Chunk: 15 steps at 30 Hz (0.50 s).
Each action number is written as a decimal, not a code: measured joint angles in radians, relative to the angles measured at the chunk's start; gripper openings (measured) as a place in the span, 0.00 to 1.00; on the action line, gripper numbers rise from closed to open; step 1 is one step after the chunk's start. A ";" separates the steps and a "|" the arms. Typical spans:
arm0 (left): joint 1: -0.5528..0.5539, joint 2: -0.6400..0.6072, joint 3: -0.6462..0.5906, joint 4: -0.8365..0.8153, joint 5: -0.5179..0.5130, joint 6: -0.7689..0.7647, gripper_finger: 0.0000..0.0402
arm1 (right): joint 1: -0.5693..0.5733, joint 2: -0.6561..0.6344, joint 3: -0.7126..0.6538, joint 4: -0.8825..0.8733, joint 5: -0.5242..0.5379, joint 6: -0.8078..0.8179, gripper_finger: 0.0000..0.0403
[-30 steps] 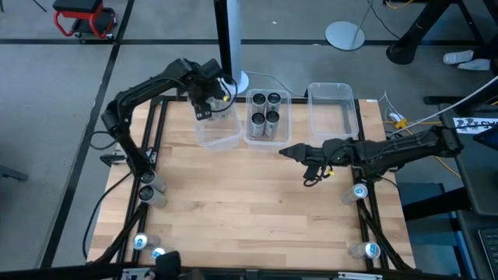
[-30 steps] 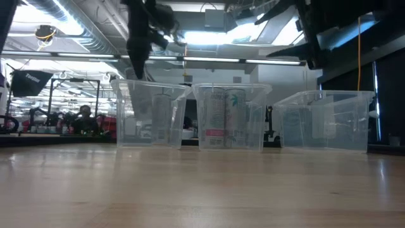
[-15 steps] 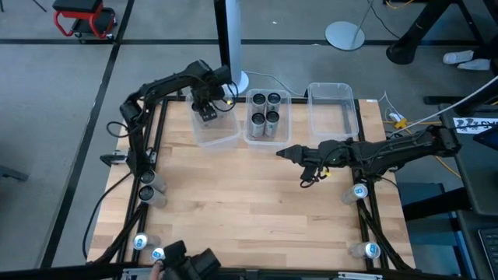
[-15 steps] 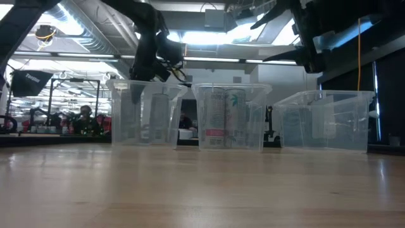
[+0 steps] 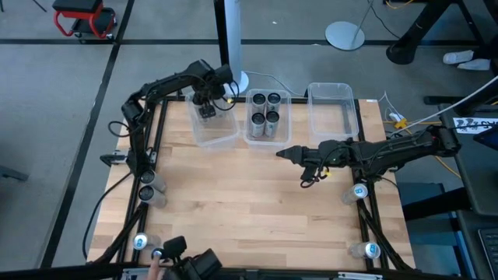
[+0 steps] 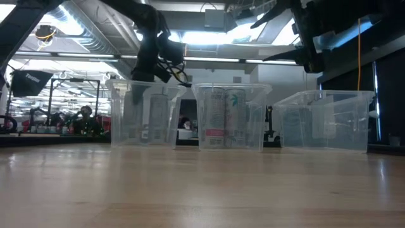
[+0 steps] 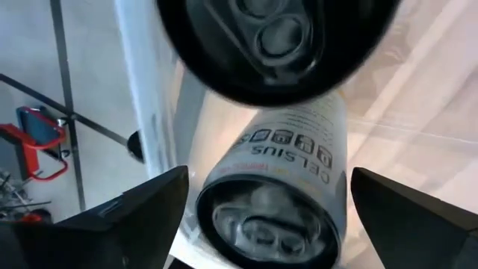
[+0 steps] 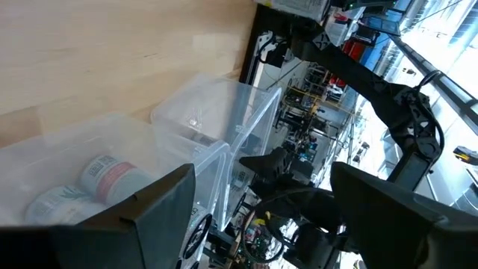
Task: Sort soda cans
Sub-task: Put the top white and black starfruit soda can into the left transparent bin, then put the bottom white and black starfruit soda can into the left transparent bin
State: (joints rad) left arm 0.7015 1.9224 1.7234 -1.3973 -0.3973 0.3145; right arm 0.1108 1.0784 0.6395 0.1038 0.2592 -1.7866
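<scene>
The left clear bin (image 5: 215, 128) holds two soda cans, both showing in the left wrist view: a white-sided one with a silver top (image 7: 270, 200) and a dark-topped one (image 7: 278, 39). My left gripper (image 5: 207, 110) hangs over this bin's far end, pointing down and open. Its fingers stand on either side of the white can without touching it. The middle bin (image 5: 289, 118) holds several upright cans (image 5: 265, 118). My right gripper (image 5: 282, 152) hovers open over the table in front of the middle bin, holding nothing.
A third clear bin (image 5: 333, 117) stands at the far right with no can showing in it. Loose cans stand on the table frame at the left (image 5: 148, 187), near left (image 5: 141, 242) and right (image 5: 359, 191). A dark object (image 5: 194, 263) shows at the near edge.
My left gripper has come down from above the left bin to just over its rim, tipping more steeply downward. It then stayed there. A dark shape has come in at the table's near edge.
</scene>
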 joint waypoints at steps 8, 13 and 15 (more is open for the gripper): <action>-0.027 -0.005 0.134 -0.109 -0.015 -0.044 0.88 | 0.000 -0.002 0.000 -0.036 0.028 0.000 0.78; -0.036 -0.071 0.173 -0.093 -0.018 -0.034 0.88 | 0.000 -0.026 0.001 -0.068 0.044 0.028 0.78; -0.037 -0.110 0.173 -0.070 -0.017 -0.011 0.88 | 0.000 -0.029 0.001 -0.073 0.044 0.027 0.78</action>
State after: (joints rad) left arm 0.6643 1.8121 1.8961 -1.4671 -0.4146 0.3031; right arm 0.1108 1.0489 0.6403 0.0304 0.3031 -1.7596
